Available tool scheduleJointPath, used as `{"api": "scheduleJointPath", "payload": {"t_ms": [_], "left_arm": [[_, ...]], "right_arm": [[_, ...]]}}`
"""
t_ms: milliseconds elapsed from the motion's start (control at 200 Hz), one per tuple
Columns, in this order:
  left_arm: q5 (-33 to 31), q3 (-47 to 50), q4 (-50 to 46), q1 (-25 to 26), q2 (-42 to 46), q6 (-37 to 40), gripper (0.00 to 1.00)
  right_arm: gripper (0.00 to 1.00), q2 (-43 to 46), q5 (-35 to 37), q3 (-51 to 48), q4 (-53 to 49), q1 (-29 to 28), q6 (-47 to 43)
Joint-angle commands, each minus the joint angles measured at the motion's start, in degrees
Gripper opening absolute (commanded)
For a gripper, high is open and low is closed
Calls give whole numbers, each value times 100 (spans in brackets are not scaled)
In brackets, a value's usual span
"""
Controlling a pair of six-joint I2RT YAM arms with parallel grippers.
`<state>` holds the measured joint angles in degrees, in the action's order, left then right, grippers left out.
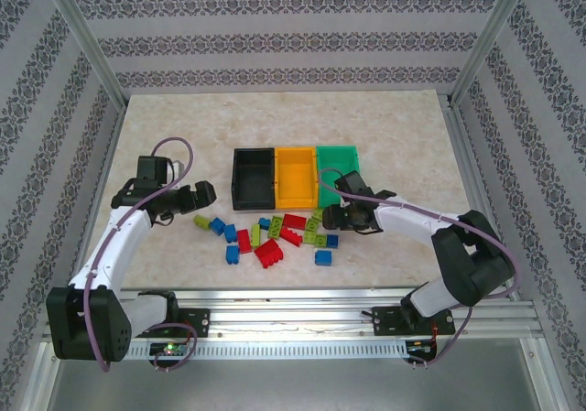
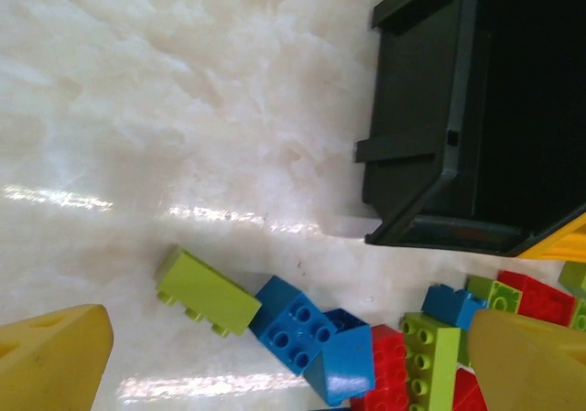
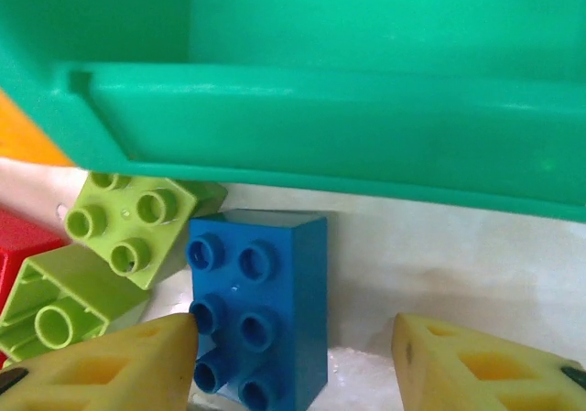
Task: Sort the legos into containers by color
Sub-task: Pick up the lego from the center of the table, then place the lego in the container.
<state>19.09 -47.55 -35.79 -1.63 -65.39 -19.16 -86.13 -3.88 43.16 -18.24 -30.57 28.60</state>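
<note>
- Black bin [image 1: 254, 178] and orange bin [image 1: 296, 175] look empty; green bin [image 1: 341, 159] beside them.
- Left hand [image 1: 205, 192] wide open.
- Right hand [image 3: 293, 333] half-open around blue brick [image 3: 261, 283].

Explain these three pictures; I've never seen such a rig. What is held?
Two robot arms are bolted at the table's near edge, each ending in a two-finger gripper. One picture looks down from above; the other two come from wrist cameras, the yellow wedges being fingers. On the table: a black bin, an orange bin, a green bin and scattered red, blue and lime bricks. The left gripper is open over the bricks. The right gripper straddles a blue brick by the green bin, open. Nothing is held.
</note>
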Motion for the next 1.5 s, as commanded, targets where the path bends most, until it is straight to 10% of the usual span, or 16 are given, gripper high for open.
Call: {"api": "scheduleJointPath", "payload": {"t_ms": [0,430,809,1224,1499], "left_arm": [[-397,-170,-610,-66,86,423,99],[-444,-86,-473,-110,35,430,99],[-433,-62,-421,-110,40,424,99],[-217,-99,-445,-118,-150,422,99],[29,-23,-464,-118,-193,429,99]], "right_arm": [[60,89,62,105,-316,-125,-49],[58,-532,42,491,-313,-146,-207],[15,215,247,676,-709,-239,-357],[16,-142,-104,2054,-662,822,-731],[40,-665,176,2638,-1160,799,-1113]]}}
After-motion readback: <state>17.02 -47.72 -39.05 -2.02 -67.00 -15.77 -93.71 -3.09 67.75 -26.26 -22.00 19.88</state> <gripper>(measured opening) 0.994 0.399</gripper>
